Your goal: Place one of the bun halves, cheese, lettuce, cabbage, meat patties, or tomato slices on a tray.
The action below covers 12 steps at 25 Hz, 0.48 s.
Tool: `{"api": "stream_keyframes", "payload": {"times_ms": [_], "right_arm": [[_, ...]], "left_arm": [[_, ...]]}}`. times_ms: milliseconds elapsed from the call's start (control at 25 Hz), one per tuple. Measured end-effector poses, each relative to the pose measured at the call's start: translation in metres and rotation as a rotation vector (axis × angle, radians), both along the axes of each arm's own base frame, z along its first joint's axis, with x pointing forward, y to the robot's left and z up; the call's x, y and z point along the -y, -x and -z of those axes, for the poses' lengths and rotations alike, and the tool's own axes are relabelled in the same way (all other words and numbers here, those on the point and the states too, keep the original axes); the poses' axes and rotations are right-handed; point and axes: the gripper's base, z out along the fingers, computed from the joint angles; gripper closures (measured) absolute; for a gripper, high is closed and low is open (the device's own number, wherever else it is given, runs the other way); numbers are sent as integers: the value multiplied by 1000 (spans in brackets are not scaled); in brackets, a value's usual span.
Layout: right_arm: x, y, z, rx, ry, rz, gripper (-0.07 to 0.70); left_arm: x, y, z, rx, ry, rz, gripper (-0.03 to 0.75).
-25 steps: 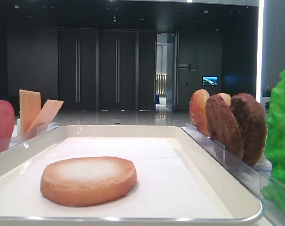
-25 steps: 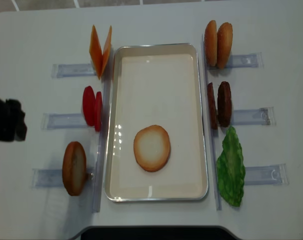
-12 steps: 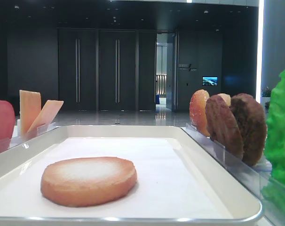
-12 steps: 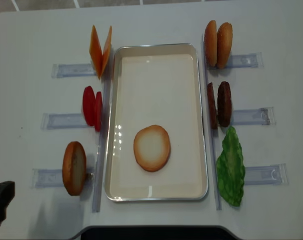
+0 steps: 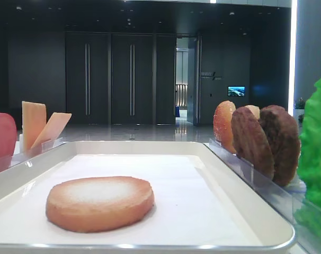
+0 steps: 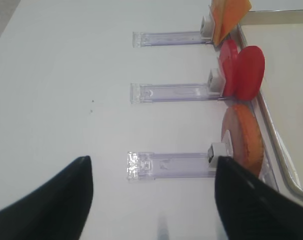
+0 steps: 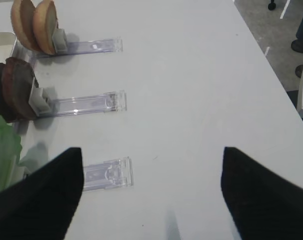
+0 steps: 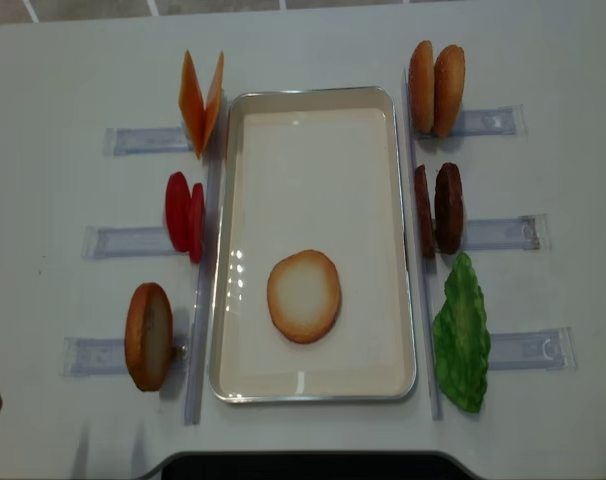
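The tray (image 8: 313, 110) lies lengthwise down the middle of the white table (image 8: 63, 80), its raised rim running close beside clear plastic holders (image 8: 118, 242) on both sides. One bun half (image 8: 303, 296) lies flat, pale face up, on the tray's paper liner toward the near end, apart from every rim; the far part of the liner is bare.

Left of the tray, far to near, stand the cheese slices (image 8: 200, 100), the tomato slices (image 8: 184, 215) and a single bun half on edge (image 8: 148, 336), each just beside the tray's left rim. Right of it stand two more bun halves (image 8: 435, 87), the meat patties (image 8: 438, 208) and the lettuce (image 8: 462, 335), equally close to the right rim. Beyond the holders, the table is open white surface out to its left, right and far edges.

The left gripper (image 6: 151, 200) hangs over the near left part of the table, its dark fingers (image 6: 46, 205) spread wide with nothing between them. The right gripper (image 7: 151, 195) hangs over the near right part, fingers (image 7: 36, 200) likewise parted and empty.

No brand, label or readable writing shows on the items; a small lit screen (image 5: 235, 91) and a wall sign in the dark background are too small to read.
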Motion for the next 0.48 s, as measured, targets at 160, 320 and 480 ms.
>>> {"api": "stream_keyframes", "payload": {"times_ms": [160, 320, 480], "right_arm": [[0, 0, 0, 0, 0, 0, 93], [0, 0, 0, 0, -1, 0, 93], [0, 0, 0, 0, -1, 0, 93]], "left_arm": [[0, 0, 0, 0, 2, -1, 173], [0, 0, 0, 0, 2, -1, 187], [0, 0, 0, 0, 3, -2, 188]]}}
